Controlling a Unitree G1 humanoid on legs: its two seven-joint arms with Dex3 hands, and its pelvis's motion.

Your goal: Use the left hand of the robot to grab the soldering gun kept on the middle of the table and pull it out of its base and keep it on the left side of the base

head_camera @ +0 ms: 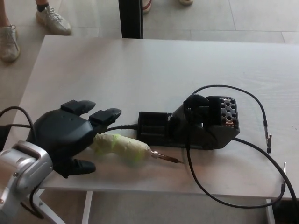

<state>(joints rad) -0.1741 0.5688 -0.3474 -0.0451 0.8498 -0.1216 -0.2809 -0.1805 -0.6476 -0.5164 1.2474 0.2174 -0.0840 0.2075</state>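
Observation:
The soldering gun (124, 147), its handle wrapped in pale yellow-green tape, lies on the white table (149, 65) just left of and in front of its black base (196, 123). Its metal tip (166, 157) points right, toward the base's front. My left hand (70, 135) hovers over the handle's left end with its fingers (105, 115) spread apart; it is open and no longer grips the handle. A black cable (219, 186) loops from the base along the table's front edge. My right hand does not show.
A second thin cable (254, 105) arcs over the table's right side, ending in metal clips (269, 138). A person's shoes (51, 21) stand on the floor beyond the far left corner. A dark post (130, 18) rises behind the table.

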